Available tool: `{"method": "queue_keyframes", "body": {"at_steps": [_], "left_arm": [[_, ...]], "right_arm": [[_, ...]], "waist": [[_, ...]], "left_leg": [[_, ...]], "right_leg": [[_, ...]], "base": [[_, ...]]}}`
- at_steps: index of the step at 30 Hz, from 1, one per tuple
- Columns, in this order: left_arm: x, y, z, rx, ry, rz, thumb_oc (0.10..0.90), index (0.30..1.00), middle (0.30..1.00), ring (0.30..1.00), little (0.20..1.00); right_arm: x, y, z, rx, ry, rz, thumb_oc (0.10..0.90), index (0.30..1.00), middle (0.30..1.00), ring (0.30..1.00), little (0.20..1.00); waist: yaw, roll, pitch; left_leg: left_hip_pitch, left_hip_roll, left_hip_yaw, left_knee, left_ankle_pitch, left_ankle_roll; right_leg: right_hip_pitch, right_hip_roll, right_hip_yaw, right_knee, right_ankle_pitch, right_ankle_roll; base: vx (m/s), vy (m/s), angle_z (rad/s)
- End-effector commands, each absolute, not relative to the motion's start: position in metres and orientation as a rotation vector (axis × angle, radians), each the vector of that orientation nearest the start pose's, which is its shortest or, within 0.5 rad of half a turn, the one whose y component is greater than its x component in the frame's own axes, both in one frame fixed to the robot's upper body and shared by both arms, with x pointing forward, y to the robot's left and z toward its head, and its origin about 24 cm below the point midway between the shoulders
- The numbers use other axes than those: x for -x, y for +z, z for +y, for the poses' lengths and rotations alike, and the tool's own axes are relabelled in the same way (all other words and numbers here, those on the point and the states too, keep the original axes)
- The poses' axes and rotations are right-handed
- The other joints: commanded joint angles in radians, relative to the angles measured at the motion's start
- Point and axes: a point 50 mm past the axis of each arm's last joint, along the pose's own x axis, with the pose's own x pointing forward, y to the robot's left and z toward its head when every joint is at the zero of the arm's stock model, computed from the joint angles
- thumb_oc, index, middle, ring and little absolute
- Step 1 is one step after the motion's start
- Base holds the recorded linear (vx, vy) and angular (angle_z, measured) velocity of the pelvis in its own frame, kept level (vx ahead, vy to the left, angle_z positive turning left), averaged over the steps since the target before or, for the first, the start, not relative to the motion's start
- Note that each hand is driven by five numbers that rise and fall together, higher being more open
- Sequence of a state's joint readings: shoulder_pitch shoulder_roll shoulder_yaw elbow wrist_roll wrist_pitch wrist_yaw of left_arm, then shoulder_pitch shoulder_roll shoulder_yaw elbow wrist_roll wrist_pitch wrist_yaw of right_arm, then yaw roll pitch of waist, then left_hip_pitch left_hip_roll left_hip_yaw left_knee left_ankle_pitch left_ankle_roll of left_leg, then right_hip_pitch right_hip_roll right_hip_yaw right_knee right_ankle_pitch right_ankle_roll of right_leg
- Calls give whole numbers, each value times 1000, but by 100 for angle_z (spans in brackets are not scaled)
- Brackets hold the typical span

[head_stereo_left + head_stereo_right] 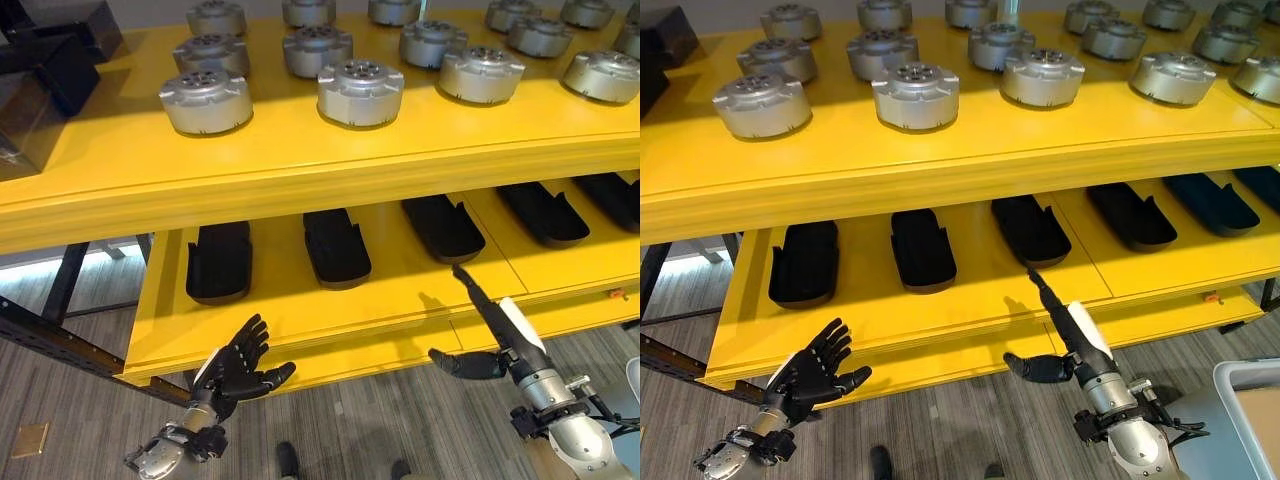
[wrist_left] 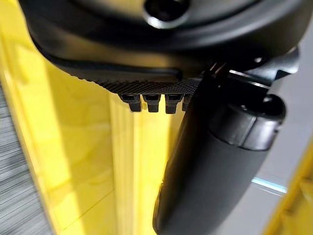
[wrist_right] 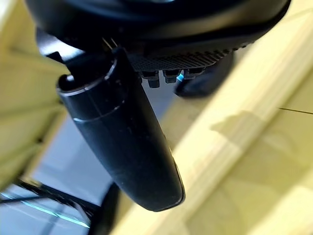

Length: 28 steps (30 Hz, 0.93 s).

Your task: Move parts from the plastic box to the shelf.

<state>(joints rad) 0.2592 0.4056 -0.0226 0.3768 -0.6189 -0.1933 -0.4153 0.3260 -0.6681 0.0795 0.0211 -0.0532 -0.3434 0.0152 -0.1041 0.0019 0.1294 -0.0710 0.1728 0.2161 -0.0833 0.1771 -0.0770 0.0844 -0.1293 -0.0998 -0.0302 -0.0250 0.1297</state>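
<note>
Round silver metal parts (image 1: 361,92) stand in rows across the top of the frame on the upper board of a yellow shelf (image 1: 300,165), about a dozen of them in view, each upright and apart from its neighbours. Judging from that, a good share of the moving looks done, though how many parts are left cannot be told, since only a pale corner that may be the plastic box (image 1: 1250,385) shows at the lower right edge of the right eye view and its inside is hidden. On the lower board, across the middle of the frame, lie several black moulded trays (image 1: 336,246), spaced in a row and untouched. Below the shelf's front edge both hands are empty. The left hand (image 1: 238,366), at the lower left, has its fingers spread and straight, palm toward the shelf, holding nothing. The right hand (image 1: 483,335), at the lower right, has its fingers stretched straight up toward the lower board with the thumb standing out to the side, also holding nothing. Neither hand touches a part, so the next step is probably to go to the box for another. Grey floor (image 1: 370,430) fills the bottom of the frame.
</note>
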Motion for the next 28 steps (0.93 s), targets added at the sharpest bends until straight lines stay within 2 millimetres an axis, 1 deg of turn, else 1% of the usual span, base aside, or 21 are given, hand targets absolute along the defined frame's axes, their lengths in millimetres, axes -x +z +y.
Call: {"method": "queue_keyframes", "body": {"at_steps": [1, 2, 3, 6, 7, 8, 10, 13, 14, 15, 16, 17, 19, 20, 21, 22, 23, 26, 28], "left_arm": [[-151, -64, 256, 242, -206, 451, 900, 1000, 1000, 1000, 1000], [-149, -66, 258, 238, -206, 461, 900, 1000, 1000, 1000, 1000], [-144, -68, 262, 243, -205, 480, 900, 1000, 1000, 1000, 1000], [-139, -72, 265, 285, -192, 500, 900, 1000, 1000, 1000, 1000], [-135, -75, 266, 301, -195, 516, 900, 1000, 1000, 1000, 1000], [-133, -79, 265, 274, -208, 534, 900, 1000, 1000, 1000, 1000], [-130, -83, 266, 277, -197, 563, 900, 1000, 1000, 1000, 1000], [-120, -94, 268, 274, -149, 609, 900, 1000, 1000, 1000, 1000], [-123, -97, 268, 272, -139, 605, 900, 1000, 1000, 1000, 1000], [-127, -97, 267, 278, -146, 604, 900, 1000, 1000, 1000, 1000], [-131, -94, 267, 241, -149, 584, 900, 1000, 1000, 1000, 1000], [-138, -84, 271, 245, -127, 486, 900, 1000, 1000, 1000, 1000], [-151, -58, 270, 184, -201, 353, 900, 1000, 1000, 1000, 1000], [-156, -43, 269, 190, -225, 284, 900, 1000, 1000, 1000, 1000], [-162, -30, 266, 156, -249, 223, 900, 1000, 1000, 1000, 1000], [-167, -19, 265, 130, -261, 177, 900, 1000, 1000, 1000, 1000], [-169, -10, 263, 151, -273, 125, 900, 1000, 1000, 1000, 1000], [-167, 1, 254, 148, -332, 89, 900, 1000, 1000, 1000, 1000], [-166, 1, 254, 154, -324, 87, 900, 1000, 1000, 1000, 1000]], "right_arm": [[-195, 42, -259, 795, 224, -55, 900, 1000, 1000, 1000, 1000], [-193, 38, -261, 805, 221, -30, 900, 1000, 1000, 1000, 1000], [-189, 29, -269, 797, 199, 14, 900, 1000, 1000, 1000, 1000], [-185, 20, -275, 763, 174, 84, 900, 1000, 1000, 1000, 1000], [-180, 10, -279, 767, 168, 137, 900, 1000, 1000, 1000, 1000], [-176, -4, -281, 776, 174, 190, 900, 1000, 1000, 1000, 1000], [-174, -17, -281, 771, 161, 238, 900, 1000, 1000, 1000, 1000], [-167, -34, -283, 837, 60, 269, 900, 1000, 1000, 1000, 1000], [-162, -53, -283, 851, 44, 369, 900, 1000, 1000, 1000, 1000], [-162, -57, -284, 858, 35, 389, 900, 1000, 1000, 1000, 1000], [-162, -58, -284, 840, 21, 383, 900, 1000, 1000, 1000, 1000], [-167, -49, -282, 796, -1, 312, 900, 1000, 1000, 1000, 1000], [-173, -23, -278, 728, 2, 171, 900, 1000, 1000, 1000, 1000], [-178, -1, -274, 690, 12, 66, 900, 1000, 1000, 1000, 1000], [-180, 18, -269, 645, 18, -18, 900, 1000, 1000, 1000, 1000], [-182, 30, -265, 619, 29, -82, 900, 1000, 1000, 1000, 1000], [-183, 47, -260, 585, 44, -162, 900, 1000, 1000, 1000, 1000], [-182, 73, -251, 533, 81, -275, 900, 1000, 1000, 1000, 1000], [-181, 78, -249, 515, 97, -296, 900, 1000, 1000, 1000, 1000]], "waist": [[-2, -18, 35], [-1, -19, 35], [-1, -19, 36], [-1, -19, 37], [0, -18, 36], [4, -17, 36], [8, -17, 37], [11, -13, 37], [11, -3, 38], [14, 1, 40], [16, 3, 42], [17, 2, 43], [20, 1, 39], [20, 1, 38], [18, 1, 36], [17, -1, 35], [14, -2, 34], [12, -5, 27], [9, -9, 23]], "left_leg": [[101, 60, 30, -4, -84, -55], [103, 60, 30, -4, -85, -55], [106, 60, 27, -4, -85, -53], [109, 59, 25, -4, -87, -53], [113, 57, 25, -4, -89, -51], [117, 56, 24, -4, -90, -50], [122, 55, 24, -4, -91, -49], [130, 54, 20, -4, -93, -46], [137, 52, 19, -4, -96, -44], [140, 52, 17, -4, -96, -42], [143, 53, 17, -4, -95, -42], [148, 51, 16, -4, -96, -39], [149, 50, 13, -4, -98, -34], [151, 49, 16, -4, -99, -32], [152, 49, 18, -4, -100, -31], [153, 49, 20, -4, -100, -31], [153, 49, 24, -4, -100, -31], [157, 49, 32, -4, -103, -34], [157, 49, 36, -4, -104, -35]], "right_leg": [[-42, -1, -77, 52, 3, -7], [-40, -1, -79, 51, 4, -7], [-38, -2, -83, 51, 4, -7], [-34, -2, -86, 50, 4, -7], [-27, -4, -91, 46, 4, -6], [-20, -5, -99, 42, 7, -7], [-14, -6, -106, 37, 10, -6], [-3, -6, -116, 32, 12, -6], [5, -9, -127, 32, 9, -9], [10, -10, -134, 33, 9, -10], [14, -10, -138, 32, 11, -11], [20, -11, -141, 30, 13, -12], [25, -12, -143, 26, 13, -14], [26, -12, -145, 28, 11, -14], [27, -12, -146, 28, 9, -14], [27, -11, -145, 28, 8, -14], [26, -12, -144, 29, 7, -13], [28, -11, -140, 27, 6, -13], [26, -9, -135, 27, 4, -12]], "base": [[36, -31, 5], [27, -22, 8], [19, -12, 10], [15, -3, 0], [37, -6, -5], [38, -10, -4], [34, -13, 4], [54, 6, 3], [46, 57, 1], [35, 59, 5], [26, 20, 9], [30, 5, 10], [16, 1, 3], [7, 14, 5], [10, 12, 8], [20, 14, 7], [0, 0, 0], [23, 9, -2], [17, 0, -2]]}}
